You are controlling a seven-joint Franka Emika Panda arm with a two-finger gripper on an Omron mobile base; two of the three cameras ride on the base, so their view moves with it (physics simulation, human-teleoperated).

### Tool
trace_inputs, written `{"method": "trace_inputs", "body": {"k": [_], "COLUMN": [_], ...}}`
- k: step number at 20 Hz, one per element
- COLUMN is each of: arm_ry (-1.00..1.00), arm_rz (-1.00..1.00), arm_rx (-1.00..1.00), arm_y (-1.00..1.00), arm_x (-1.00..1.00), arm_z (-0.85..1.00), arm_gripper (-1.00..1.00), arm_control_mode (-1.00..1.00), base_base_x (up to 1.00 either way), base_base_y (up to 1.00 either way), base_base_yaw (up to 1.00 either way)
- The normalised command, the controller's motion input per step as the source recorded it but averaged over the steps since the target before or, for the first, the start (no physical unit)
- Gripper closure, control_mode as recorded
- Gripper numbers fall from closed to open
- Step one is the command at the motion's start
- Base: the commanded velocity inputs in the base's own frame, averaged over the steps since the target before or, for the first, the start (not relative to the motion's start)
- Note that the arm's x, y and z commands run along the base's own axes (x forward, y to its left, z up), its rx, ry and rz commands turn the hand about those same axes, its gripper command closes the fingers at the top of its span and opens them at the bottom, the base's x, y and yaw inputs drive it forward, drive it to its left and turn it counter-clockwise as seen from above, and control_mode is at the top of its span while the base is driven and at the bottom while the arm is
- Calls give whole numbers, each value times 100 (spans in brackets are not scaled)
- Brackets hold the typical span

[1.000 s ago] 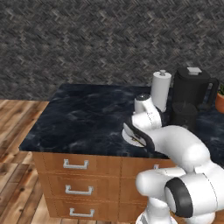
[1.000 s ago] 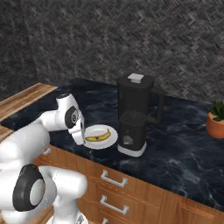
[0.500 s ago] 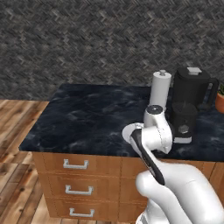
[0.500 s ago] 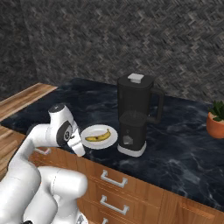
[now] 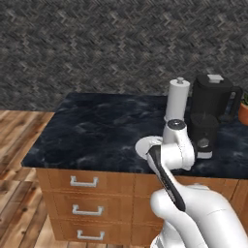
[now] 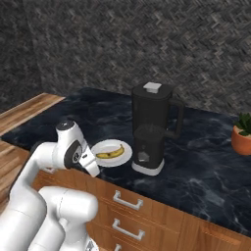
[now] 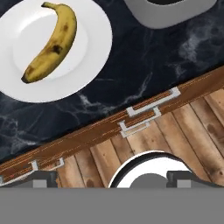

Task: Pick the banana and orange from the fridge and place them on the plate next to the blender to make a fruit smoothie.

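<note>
The banana, yellow with brown spots, lies on the round white plate on the dark marble counter. Right beside the plate stands the black blender, whose grey base shows in the hand view. My gripper hangs open and empty off the counter's front edge, just in front of the plate and pointing down at the drawers. The orange and the fridge are out of view.
A white paper-towel roll stands behind the plate, left of the blender. A potted plant sits at the counter's right end. Wooden drawers with metal handles run under the counter, above a wood floor.
The hand has pulled back from over the plate to near the counter's front edge. Its jaws stay open. The banana has not moved on the plate.
</note>
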Motion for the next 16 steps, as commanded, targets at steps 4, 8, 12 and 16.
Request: {"method": "trace_inputs", "body": {"k": [4,8,12,16], "arm_ry": [0,0,0,0], "arm_rz": [0,0,0,0], "arm_rx": [0,0,0,0], "arm_y": [0,0,0,0], "arm_x": [0,0,0,0], "arm_z": [0,0,0,0], "arm_gripper": [-100,-100,-100,-100], "arm_control_mode": [100,100,100,100], "base_base_x": [-39,-22,-6,-32], "base_base_y": [-9,-58,-65,-49], "base_base_yaw": [28,63,73,73]}}
